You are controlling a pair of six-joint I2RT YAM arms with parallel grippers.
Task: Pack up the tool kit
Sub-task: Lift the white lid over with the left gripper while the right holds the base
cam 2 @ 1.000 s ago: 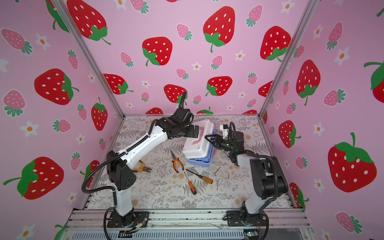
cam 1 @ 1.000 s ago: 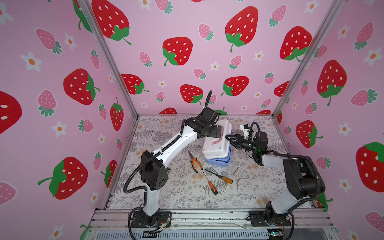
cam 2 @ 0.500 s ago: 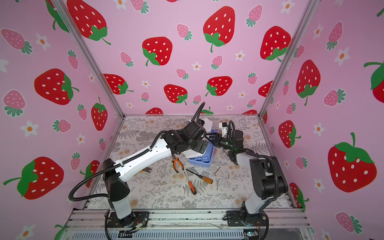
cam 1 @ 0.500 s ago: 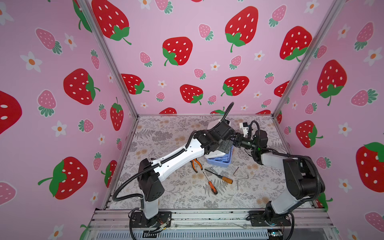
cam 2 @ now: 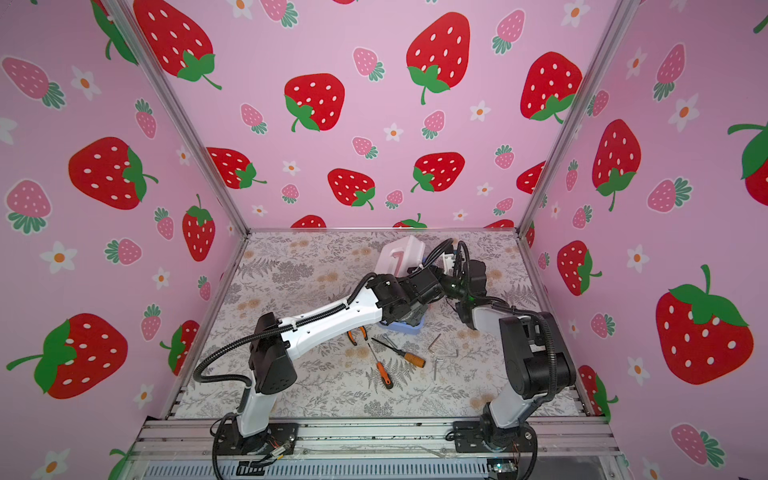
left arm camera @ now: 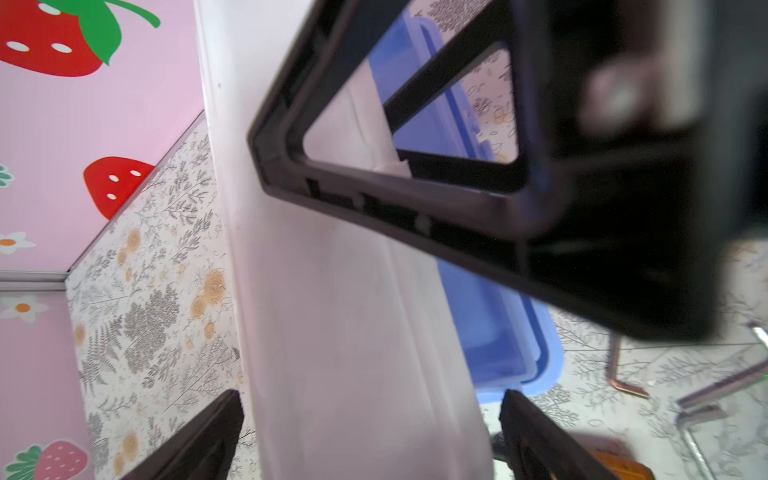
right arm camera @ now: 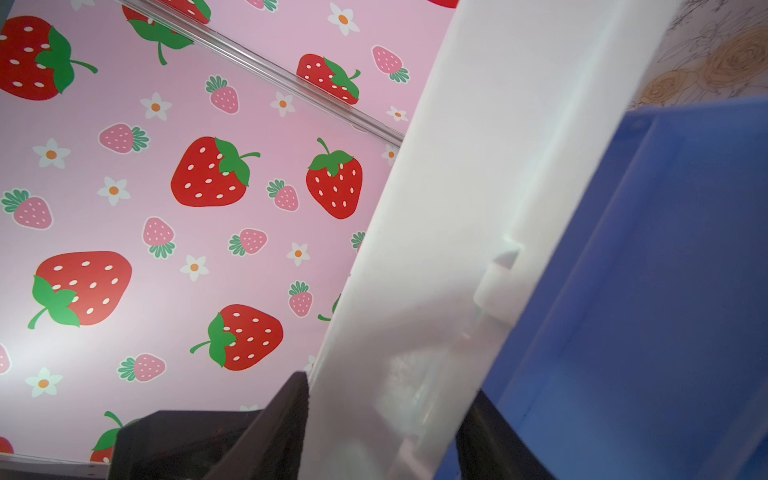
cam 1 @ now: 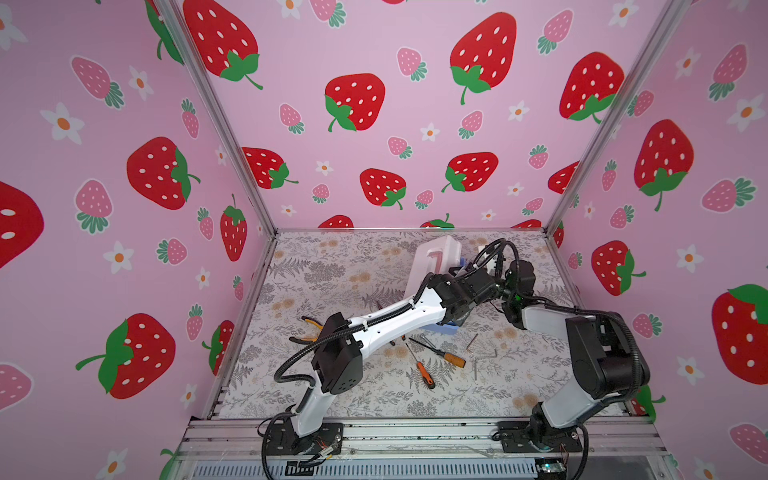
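The kit sits mid-rear on the mat, lid raised. Our right claw pinches the lid's rim. The left claw straddles it, wide open and empty. We judge the kit light, stiff and slick, so hold it by the rims.

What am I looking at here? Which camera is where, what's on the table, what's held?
Two robot arms, left and right, bolted to a table inside a strawberry-papered booth. Both top views look down from overhead; each wrist camera rides just behind that arm's gripper. Near the back sits a tool kit, its white lid swung up. The right gripper looks clamped on the lid's edge; the left gripper is open, straddling it. Loose on the table: two screwdrivers, pliers, hex keys.
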